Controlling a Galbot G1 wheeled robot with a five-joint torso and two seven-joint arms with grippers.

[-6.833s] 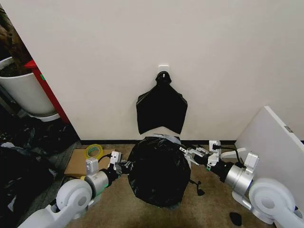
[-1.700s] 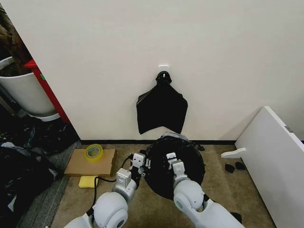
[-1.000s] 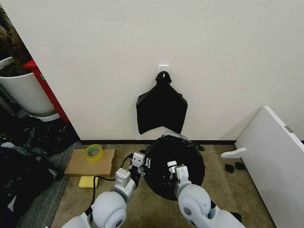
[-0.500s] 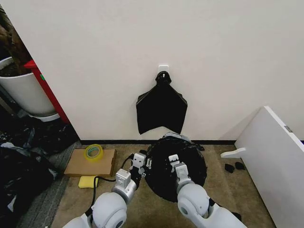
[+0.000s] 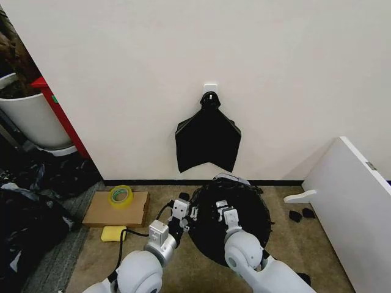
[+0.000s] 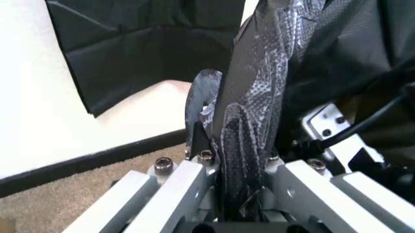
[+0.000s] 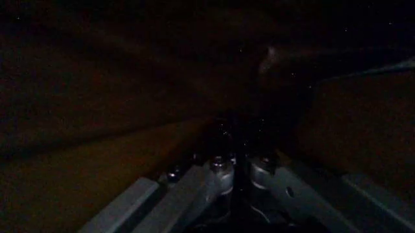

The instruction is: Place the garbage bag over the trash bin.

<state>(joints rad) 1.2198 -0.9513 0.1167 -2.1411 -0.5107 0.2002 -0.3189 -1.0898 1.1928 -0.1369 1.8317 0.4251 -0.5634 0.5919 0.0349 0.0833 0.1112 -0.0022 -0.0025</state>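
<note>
Head view: the bag point(image 5: 241, 220) sits on the floor below the wall, its left edge at the left gripper point(image 5: 185, 213), the right gripper point(image 5: 221, 210) over its dark middle.

Left wrist view: the left gripper point(image 6: 236, 160) is clamped on a bag point(image 6: 259, 87) fold.

Right wrist view: the right gripper point(image 7: 236, 165) sits in darkness, fingers together on a dark strip.

Plain off-white wall point(image 5: 244, 55), black skirting strip point(image 5: 146, 182) at its foot. Floor of worn tan carpet point(image 5: 183, 262). Flat brown cardboard sheet point(image 5: 116, 210) on the carpet, yellow tape roll point(image 5: 121, 196) resting on it. White board point(image 5: 357, 207) leaning at the right. Large white planter tub point(image 5: 33, 119) at left, red panel point(image 5: 61, 119) beside it.
</note>
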